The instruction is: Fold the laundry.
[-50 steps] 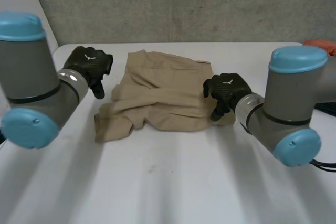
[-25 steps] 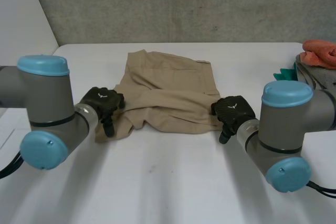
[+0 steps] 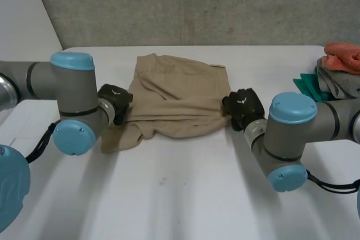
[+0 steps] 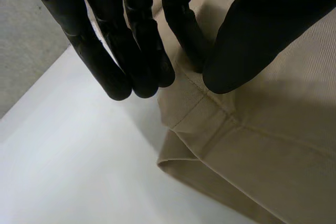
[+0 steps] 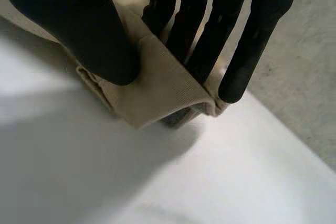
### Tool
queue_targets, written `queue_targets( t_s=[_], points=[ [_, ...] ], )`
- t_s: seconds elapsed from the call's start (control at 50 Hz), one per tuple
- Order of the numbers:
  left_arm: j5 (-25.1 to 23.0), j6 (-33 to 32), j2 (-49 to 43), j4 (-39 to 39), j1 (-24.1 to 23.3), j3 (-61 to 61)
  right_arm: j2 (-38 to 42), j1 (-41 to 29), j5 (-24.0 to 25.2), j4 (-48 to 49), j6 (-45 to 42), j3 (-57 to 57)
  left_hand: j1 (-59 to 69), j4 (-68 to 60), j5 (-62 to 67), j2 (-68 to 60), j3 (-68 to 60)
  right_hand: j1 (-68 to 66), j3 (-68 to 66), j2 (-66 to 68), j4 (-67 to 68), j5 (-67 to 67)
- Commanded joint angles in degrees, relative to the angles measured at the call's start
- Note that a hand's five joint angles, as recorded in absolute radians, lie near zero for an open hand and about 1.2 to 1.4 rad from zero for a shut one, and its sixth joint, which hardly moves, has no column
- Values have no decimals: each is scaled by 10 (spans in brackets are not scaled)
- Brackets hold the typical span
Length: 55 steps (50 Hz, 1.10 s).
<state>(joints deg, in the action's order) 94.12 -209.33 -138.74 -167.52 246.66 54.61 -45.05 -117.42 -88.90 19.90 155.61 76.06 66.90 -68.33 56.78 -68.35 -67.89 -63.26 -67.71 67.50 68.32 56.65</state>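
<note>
Here we are with the khaki garment (image 3: pixel 177 99) lying in the middle of the white table (image 3: pixel 185 195), loosely doubled over and rumpled, one flap trailing out toward the near left corner. It's a tan twill with stitched hems and what looks like a pocket flap near the far right; shorts or trousers, I can't say which.

The left hand (image 3: pixel 115 100) is down at the garment's left edge. In its wrist view the thumb (image 4: pixel 262 35) and the nearest finger meet on the hem (image 4: pixel 210 124), apparently pinching it, while the other fingers reach straight out over bare table.

The right hand (image 3: pixel 242 104) is at the right edge, and this hold looks firmer. The folded corner (image 5: pixel 157 87) sits between the thumb on one side and straight fingers (image 5: pixel 205 30) on the other.

How will it handle? I'd call it light and limp, but heavier than a T-shirt. The weave should give decent friction, the doubled hems are the firmest spots to take, and layers may slide apart when lifted. Taking both side edges looks sensible.

Off to the right waits a pile of other laundry (image 3: pixel 337 68), orange on top
</note>
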Motion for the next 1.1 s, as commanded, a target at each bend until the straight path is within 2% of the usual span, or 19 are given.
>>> queue_targets(
  t_s=[0.02, 0.04, 0.16, 0.22, 0.36, 0.44, 0.5, 0.52, 0.54, 0.58, 0.68, 0.78, 0.92, 1.1],
  points=[
    [4, 30, 137, -2, -4, 47, -111, 22, 4, -62, 36, -26, 131, -117, 132, -117, -121, -167, -123, 125, 117, 134],
    [-7, 44, 186, -3, -5, 64, -119, 25, 6, -79, 39, -31, 131, -117, 132, -117, -121, -167, -123, 125, 117, 134],
    [-35, 73, 313, 8, 0, 85, -188, 35, 41, -273, 45, -135, 131, -117, 132, -117, -121, -167, -123, 125, 117, 134],
    [-39, 88, 383, 51, 11, 95, -212, 41, 56, -371, 47, -207, 131, -117, 132, -117, -121, -167, -123, 125, 117, 134],
    [-59, 92, 459, 122, 23, 137, -233, 61, 83, -516, 28, -292, 131, -117, 132, -117, -121, -167, -123, 125, 117, 134],
    [-83, 91, 455, 132, 24, 178, -228, 69, 101, -563, 3, -286, 131, -117, 132, -117, -121, -167, -123, 125, 117, 134],
    [-101, 96, 405, 102, 22, 207, -210, 68, 101, -561, -14, -251, 131, -117, 132, -117, -121, -167, -123, 125, 117, 134],
    [-105, 97, 391, 92, 22, 214, -206, 67, 100, -559, -17, -240, 8, 6, 9, 7, 2, -167, -123, 125, 117, 134],
    [-110, 97, 365, 72, 17, 225, -198, 66, 96, -549, -24, -220, -276, 291, -275, 291, 286, -167, -123, 125, 117, 134],
    [-112, 97, 340, 50, 8, 235, -195, 67, 92, -530, -27, -198, -385, 399, -384, 399, 395, -167, -123, 125, 117, 134],
    [-103, 101, 259, -59, -27, 236, -201, 67, 79, -446, -20, -115, -390, 405, -389, 405, 400, -167, -123, 125, 117, 134],
    [-105, 101, 188, -119, -49, 197, -239, 69, 82, -383, -5, -52, -325, 339, -324, 339, 335, -167, -123, 125, 117, 134],
    [-123, 99, 82, -80, -73, 115, -291, 81, 92, -328, 26, -5, -323, 337, -322, 337, 333, -167, -123, 125, 117, 134],
    [-118, 102, 10, -18, -93, 37, -315, 93, 110, -331, 56, 0, -294, 309, -293, 309, 304, -167, -123, 125, 117, 134]
  ],
)
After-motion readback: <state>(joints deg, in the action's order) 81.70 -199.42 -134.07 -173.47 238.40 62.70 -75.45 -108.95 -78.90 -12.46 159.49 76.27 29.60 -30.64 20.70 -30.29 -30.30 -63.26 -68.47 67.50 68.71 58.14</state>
